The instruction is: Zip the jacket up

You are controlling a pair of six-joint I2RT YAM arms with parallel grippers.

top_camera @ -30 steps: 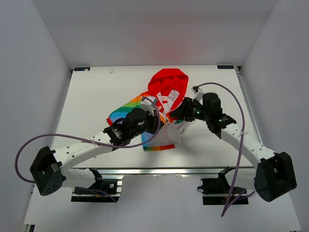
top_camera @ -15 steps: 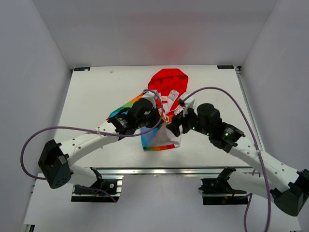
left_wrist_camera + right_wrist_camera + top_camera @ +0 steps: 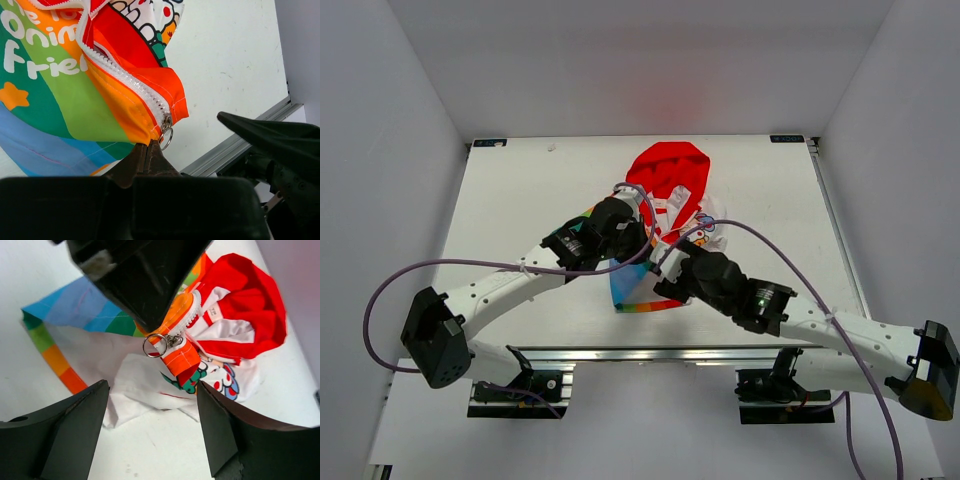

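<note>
White table [image 3: 520,200], jacket [image 3: 665,170] unzipped: my left gripper [image 3: 149,147] pinches the hem [image 3: 140,135] beside the slider [image 3: 166,122] (bottom end), right gripper [image 3: 151,386] wide and empty, whole zip left.

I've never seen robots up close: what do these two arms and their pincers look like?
The left arm and right arm are white segments with black joints; each trails a looping purple cable. Fingers are black, wedge-shaped.

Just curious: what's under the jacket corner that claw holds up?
Under the raised orange corner of the rainbow-striped child's jacket lie its white cartoon-print panel and the white table. Beneath that panel nothing shows.
</note>
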